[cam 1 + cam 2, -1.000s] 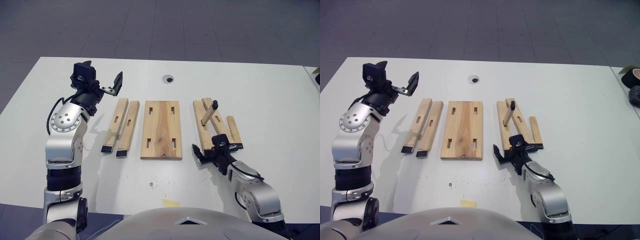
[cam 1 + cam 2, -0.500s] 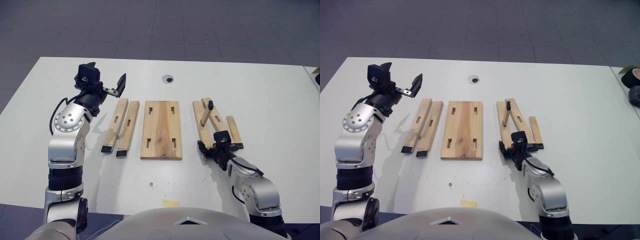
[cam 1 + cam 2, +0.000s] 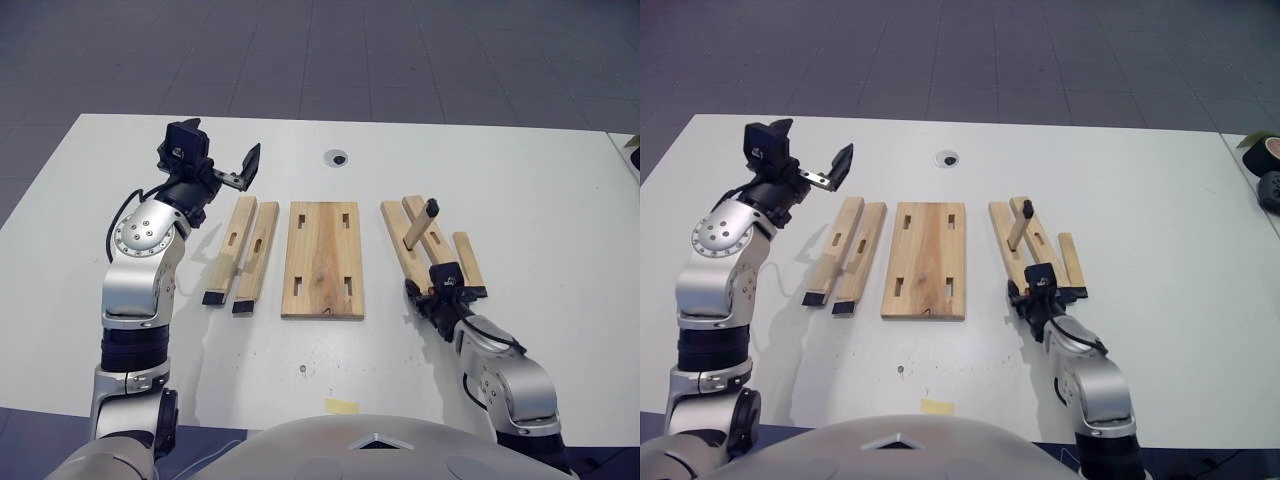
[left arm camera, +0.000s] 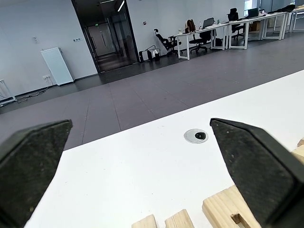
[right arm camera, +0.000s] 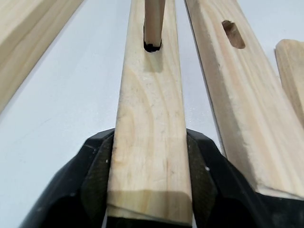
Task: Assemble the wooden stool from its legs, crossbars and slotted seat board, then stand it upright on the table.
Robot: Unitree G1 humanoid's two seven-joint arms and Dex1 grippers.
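Observation:
The slotted seat board (image 3: 322, 258) lies flat mid-table. Left of it lie two wooden legs (image 3: 245, 250) side by side, black caps at their near ends. My left gripper (image 3: 225, 172) hangs open in the air above their far ends, holding nothing; the left wrist view shows its fingers (image 4: 247, 166) wide apart. Right of the board, my right gripper (image 3: 432, 292) is shut on the near end of a leg (image 5: 149, 118). A crossbar (image 3: 418, 225) stands tilted in that leg's slot. Another leg (image 3: 435, 240) and a short piece (image 3: 467, 260) lie beside it.
A round cable grommet (image 3: 338, 157) sits in the white table (image 3: 540, 200) behind the board. A scrap of yellow tape (image 3: 340, 406) lies near the front edge. Dark objects (image 3: 1265, 160) rest past the table's right edge.
My right gripper slid forward and shut on the leg's near end; the leg's far end swung slightly left. My left gripper drifted right, toward the left legs' far ends.

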